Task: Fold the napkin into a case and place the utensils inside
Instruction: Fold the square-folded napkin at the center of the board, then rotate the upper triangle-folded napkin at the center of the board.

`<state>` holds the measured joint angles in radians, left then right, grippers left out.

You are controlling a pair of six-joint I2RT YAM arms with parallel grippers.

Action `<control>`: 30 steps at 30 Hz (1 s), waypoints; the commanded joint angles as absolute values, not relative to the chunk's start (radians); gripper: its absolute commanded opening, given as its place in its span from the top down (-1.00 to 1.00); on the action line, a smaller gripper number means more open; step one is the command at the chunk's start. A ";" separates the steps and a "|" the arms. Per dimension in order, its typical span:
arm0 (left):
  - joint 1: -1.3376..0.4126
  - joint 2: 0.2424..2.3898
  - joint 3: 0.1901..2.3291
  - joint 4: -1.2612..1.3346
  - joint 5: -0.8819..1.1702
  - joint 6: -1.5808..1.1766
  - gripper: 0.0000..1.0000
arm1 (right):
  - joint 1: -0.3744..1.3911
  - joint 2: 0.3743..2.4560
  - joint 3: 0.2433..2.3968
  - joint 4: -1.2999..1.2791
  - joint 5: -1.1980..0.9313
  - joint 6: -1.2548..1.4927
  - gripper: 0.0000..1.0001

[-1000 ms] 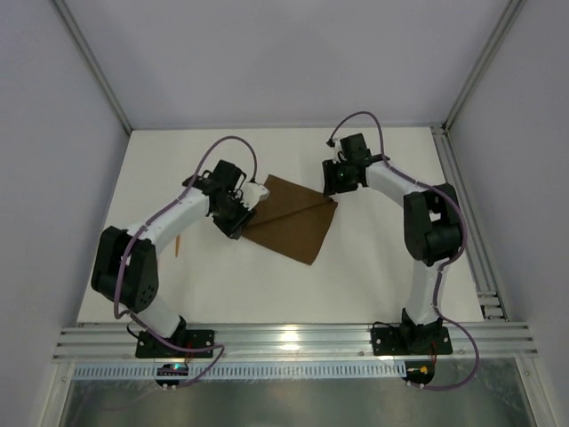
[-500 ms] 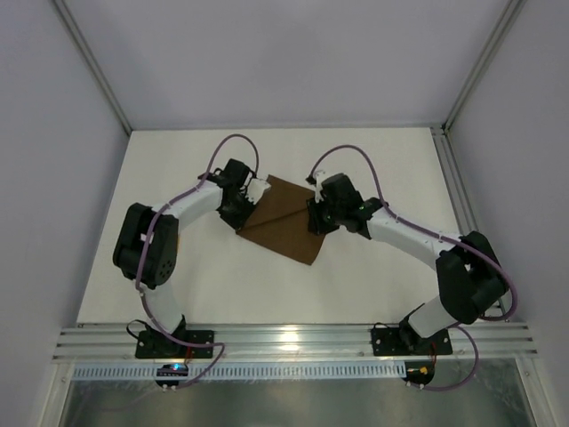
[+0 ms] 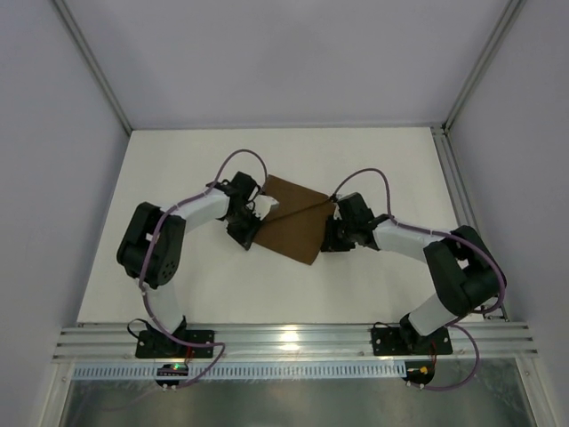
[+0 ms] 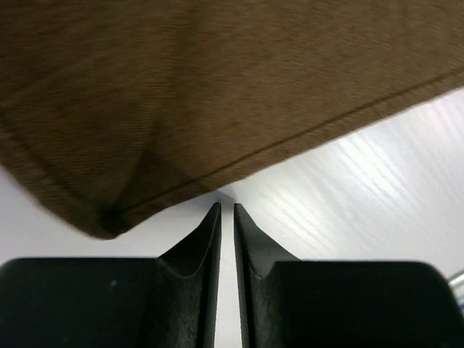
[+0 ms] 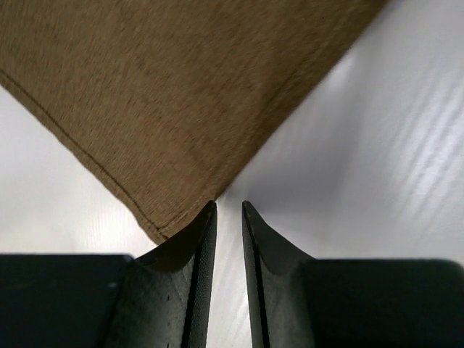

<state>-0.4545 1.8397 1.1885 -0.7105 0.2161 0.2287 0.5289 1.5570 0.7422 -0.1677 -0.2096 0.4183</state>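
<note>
Napkin (image 3: 293, 218), dark brown, lies in the middle of the white table (image 3: 382, 169), between your two grippers. Left gripper (image 4: 226, 208): black jaws drawn to a narrow slit, with the tips right at a stitched hem, beside a rounded corner where the cloth puckers. Right gripper (image 5: 227, 204): jaws likewise a narrow slit, with the tips touching the cloth just beside a pointed corner on the opposite side. Both wrist views are too close for you to tell whether any hem is actually pinched between the tips.

Outward from there, the overhead view shows a roughly four-sided sheet crossed by one diagonal crease. Expect it to handle as light, limp and matte. It will likely drape and slide over the smooth table rather than hold a shape. Take hold at corners or hems, where the doubled stitching gives the jaws some thickness. No utensils show in any view.
</note>
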 commanded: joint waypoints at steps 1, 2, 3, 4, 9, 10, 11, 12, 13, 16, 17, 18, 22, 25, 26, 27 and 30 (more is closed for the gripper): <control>-0.497 1.795 1.157 -0.776 0.376 0.284 0.71 | 0.447 1.572 0.753 -0.169 -0.150 0.405 0.49; -0.497 1.784 1.155 -0.791 0.397 0.294 0.69 | 0.427 1.572 0.768 -0.175 -0.146 0.391 0.49; -0.497 1.770 1.154 -0.817 0.412 0.307 0.67 | 0.404 1.577 0.782 -0.181 -0.143 0.370 0.49; -0.497 1.757 1.154 -0.825 0.431 0.322 0.62 | 0.358 1.592 0.819 -0.189 -0.146 0.361 0.48; -0.492 1.611 1.147 -0.865 0.391 0.345 0.44 | 0.310 1.611 0.940 -0.229 -0.098 0.287 0.45; -0.488 1.588 1.144 -0.864 0.371 0.342 0.41 | 0.310 1.603 0.965 -0.219 -0.091 0.252 0.42; -0.483 1.565 1.141 -0.862 0.362 0.333 0.37 | 0.305 1.588 0.979 -0.207 -0.091 0.233 0.30; -0.466 1.533 1.140 -0.859 0.356 0.328 0.31 | 0.301 1.582 0.995 -0.175 -0.101 0.215 0.16; -0.456 1.525 1.141 -0.859 0.350 0.324 0.27 | 0.292 1.583 1.012 -0.158 -0.121 0.195 0.03; -0.427 1.529 1.143 -0.848 0.305 0.299 0.22 | 0.261 1.650 1.145 -0.120 -0.247 0.143 -0.17; -0.420 1.537 1.143 -0.845 0.304 0.293 0.23 | 0.258 1.684 1.185 -0.138 -0.267 0.109 -0.17; -0.414 1.552 1.143 -0.844 0.302 0.284 0.23 | 0.258 1.763 1.233 -0.203 -0.285 0.089 -0.17; -0.382 1.574 1.140 -0.832 0.262 0.264 0.23 | 0.249 1.952 1.448 -0.322 -0.345 0.019 -0.17; -0.353 1.589 1.143 -0.825 0.256 0.245 0.22 | 0.245 2.060 1.535 -0.366 -0.417 -0.008 -0.17; -0.351 1.594 1.144 -0.825 0.246 0.241 0.22 | 0.247 2.077 1.545 -0.376 -0.425 -0.023 -0.17; -0.351 1.600 1.144 -0.825 0.221 0.236 0.22 | 0.247 2.089 1.549 -0.386 -0.434 -0.032 -0.17; -0.347 1.614 1.141 -0.816 0.204 0.230 0.22 | 0.245 2.128 1.562 -0.413 -0.454 -0.023 -0.12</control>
